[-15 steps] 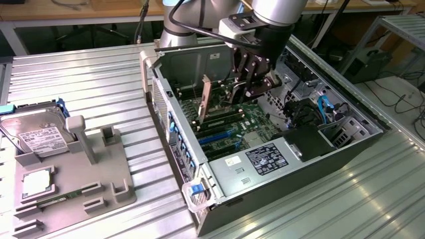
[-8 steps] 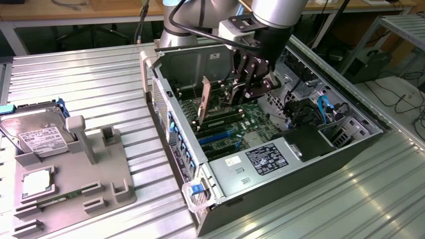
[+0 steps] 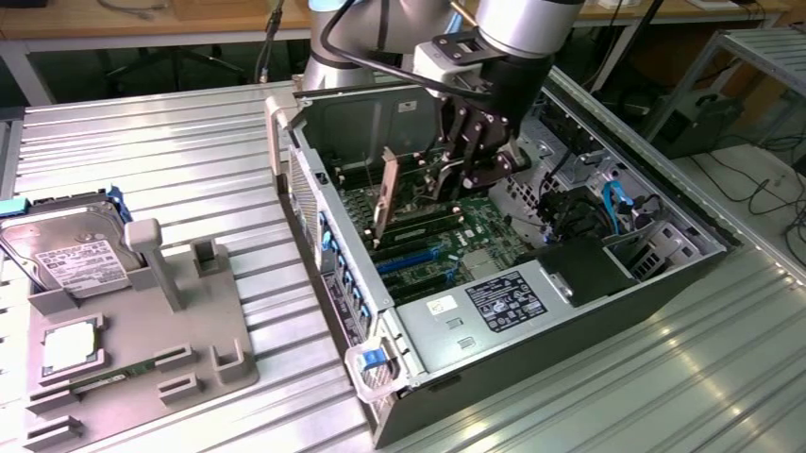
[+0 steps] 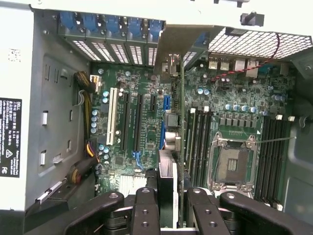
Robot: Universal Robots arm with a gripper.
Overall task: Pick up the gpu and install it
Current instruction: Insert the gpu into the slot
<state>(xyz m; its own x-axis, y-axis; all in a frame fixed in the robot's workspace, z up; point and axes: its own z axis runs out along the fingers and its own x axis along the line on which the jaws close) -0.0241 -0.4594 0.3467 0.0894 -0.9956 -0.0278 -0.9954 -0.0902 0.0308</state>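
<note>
In the exterior view the gripper hangs inside the open computer case, its fingers closed on the top edge of the gpu, which stands on edge directly below it and reaches down toward the motherboard. The card's pale metal bracket runs down the end nearest the case's rear wall, off to the side of the gripper. Well away from the gripper, on the ribbed metal surface, a grey holder carries a hard drive, untouched. In the wrist view the gripper is clamped on the gpu, seen edge-on as a thin dark slab running straight out from between the fingers toward the expansion slots and the bracket openings beyond. The card looks light and stiff, so a pinch across its flat faces near the upper edge should carry it without sag; the smooth cooler face could let it slip or twist if the hold is off-centre. It reads as fragile: the contact edge and small parts would suffer from sideways force, so pressure is best kept in line with the slot. Whether its lower edge has met a slot cannot be told.
</note>
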